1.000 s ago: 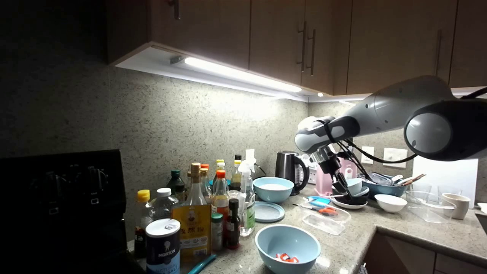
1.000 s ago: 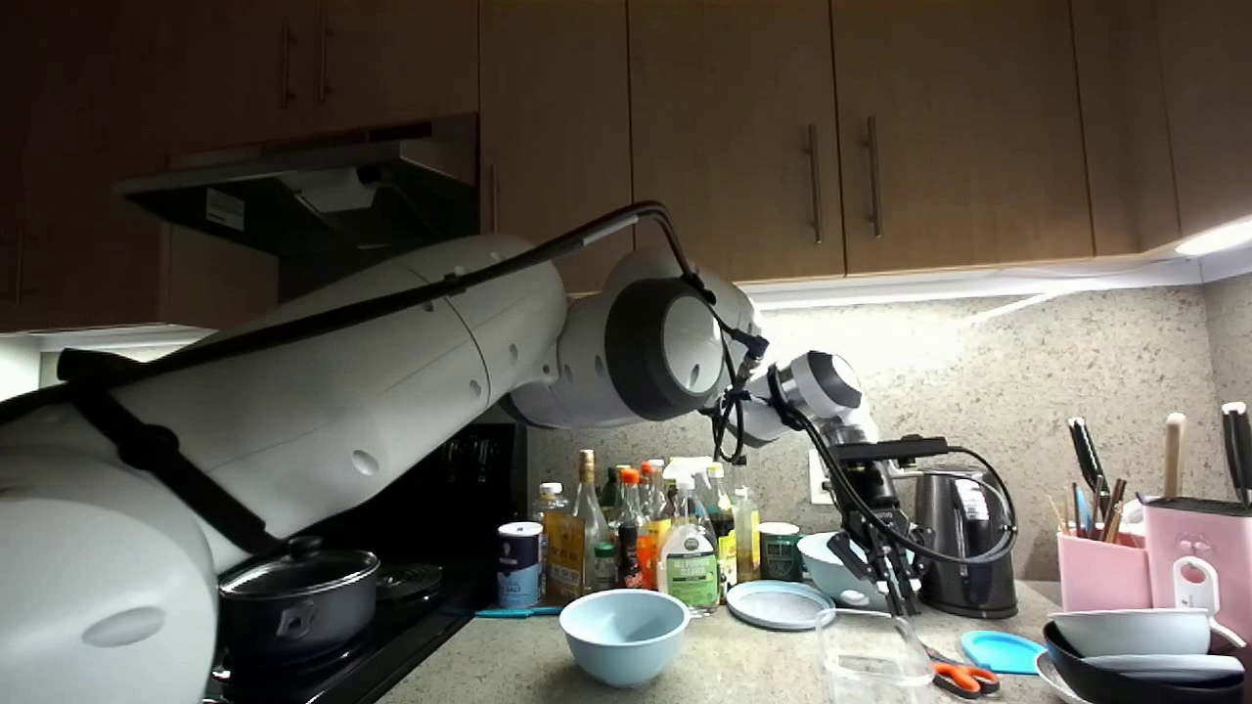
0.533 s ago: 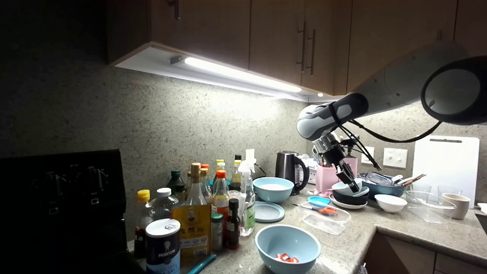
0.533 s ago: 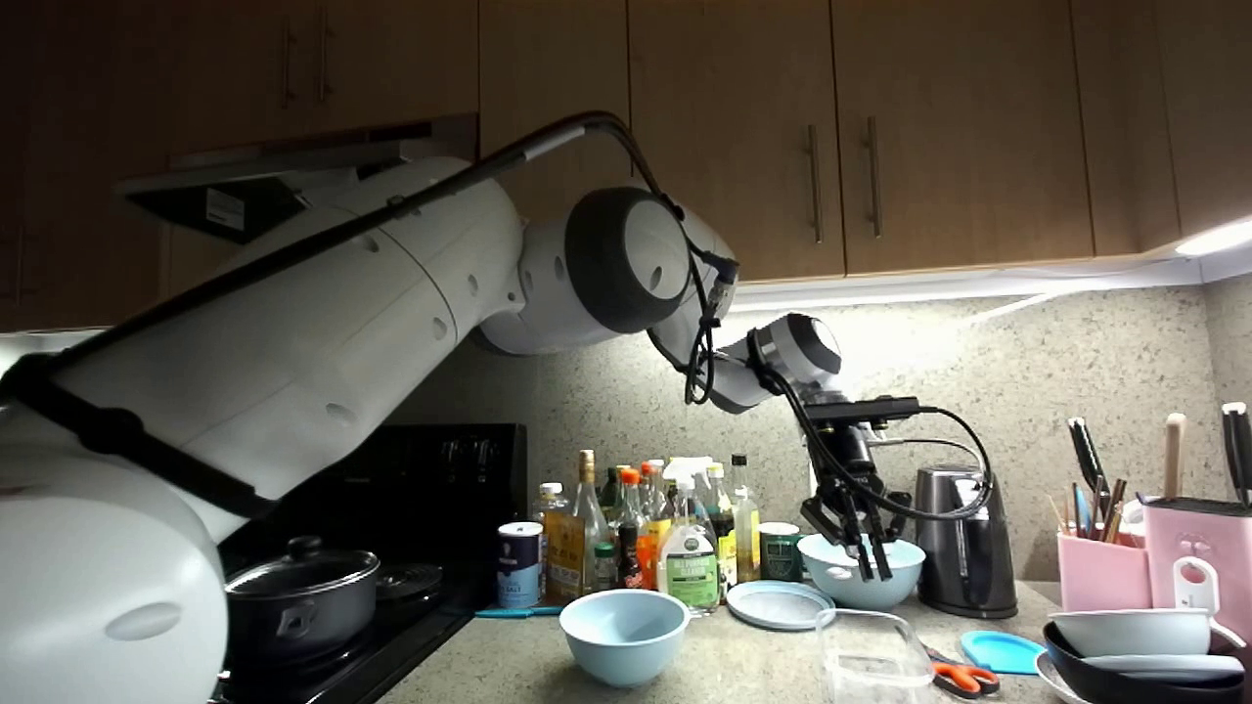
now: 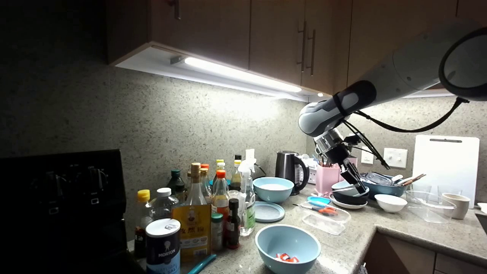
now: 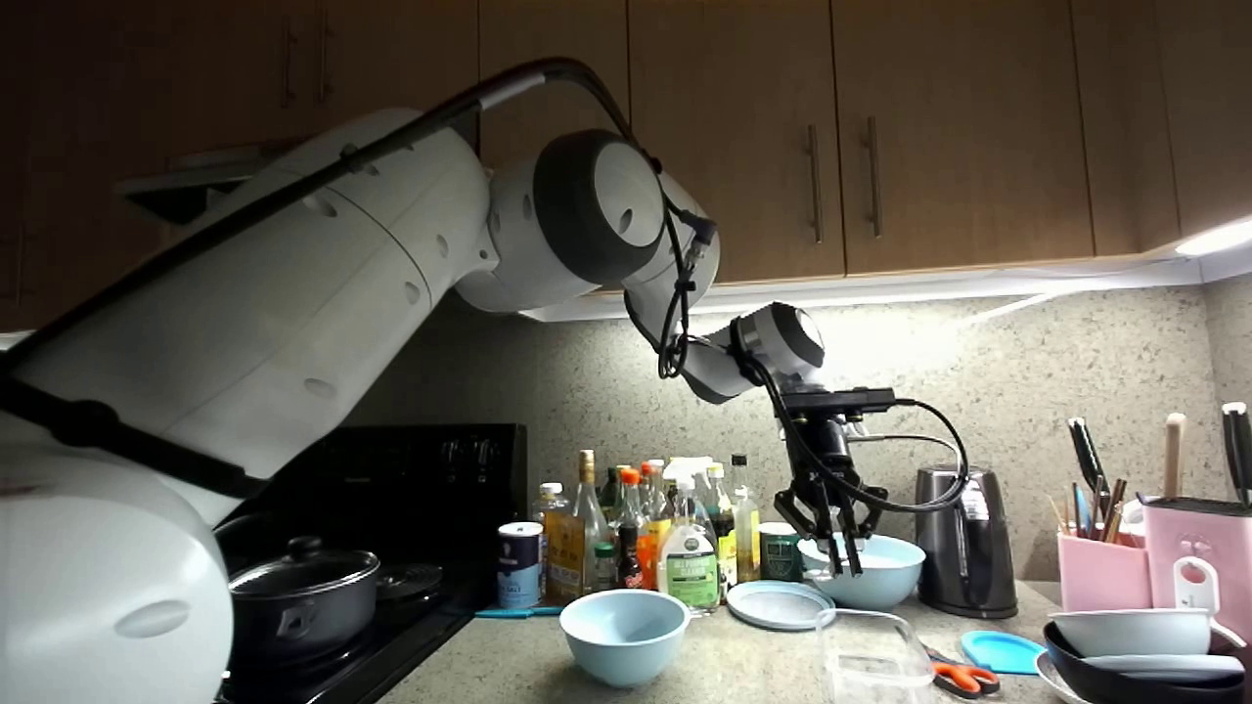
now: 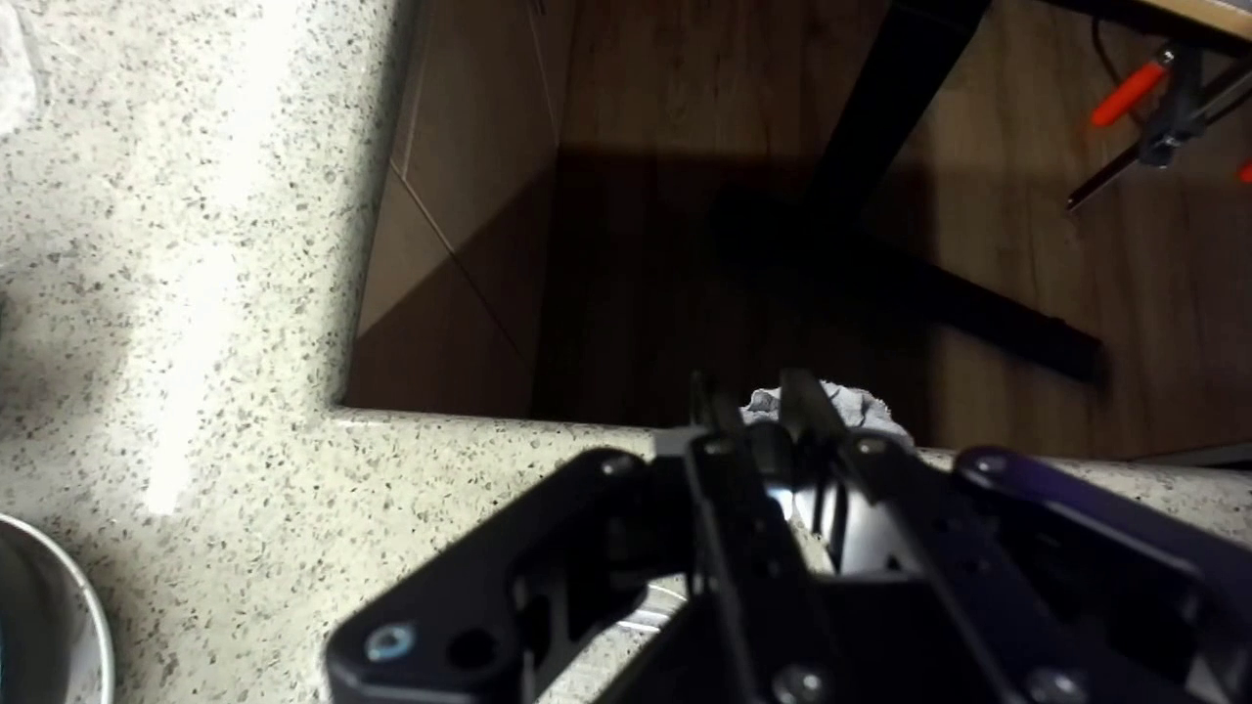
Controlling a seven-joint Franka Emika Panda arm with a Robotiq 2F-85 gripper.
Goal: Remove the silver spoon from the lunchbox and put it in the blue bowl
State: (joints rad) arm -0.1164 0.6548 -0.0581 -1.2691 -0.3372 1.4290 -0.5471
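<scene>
My gripper (image 5: 360, 189) is shut on the slim, shiny silver spoon (image 5: 344, 190) and holds it in the air above the counter. In an exterior view, the gripper (image 6: 843, 565) and spoon (image 6: 820, 574) overlap the rear blue bowl. The fingers (image 7: 758, 396) in the wrist view are close together; the spoon is mostly hidden there. A light blue bowl (image 5: 288, 243) with red-white pieces in it stands at the front, also seen here (image 6: 624, 636). A dark, shallow container (image 6: 1140, 686) stands at the right, holding light bowls. A clear plastic box (image 6: 871, 670) stands nearby; I cannot tell which is the lunchbox.
A rear blue bowl (image 5: 273, 190), a kettle (image 5: 288, 171), a flat blue-grey lid (image 5: 268, 212) and several bottles (image 5: 220, 194) stand along the wall. Orange scissors (image 6: 963, 679) and a blue lid (image 6: 1003, 652) lie by the clear box. The counter edge (image 7: 342, 416) shows in the wrist view.
The gripper has risen off the counter area with the spoon in it. It has moved left in an exterior view, toward the front blue bowl. The bowls and boxes have not moved.
</scene>
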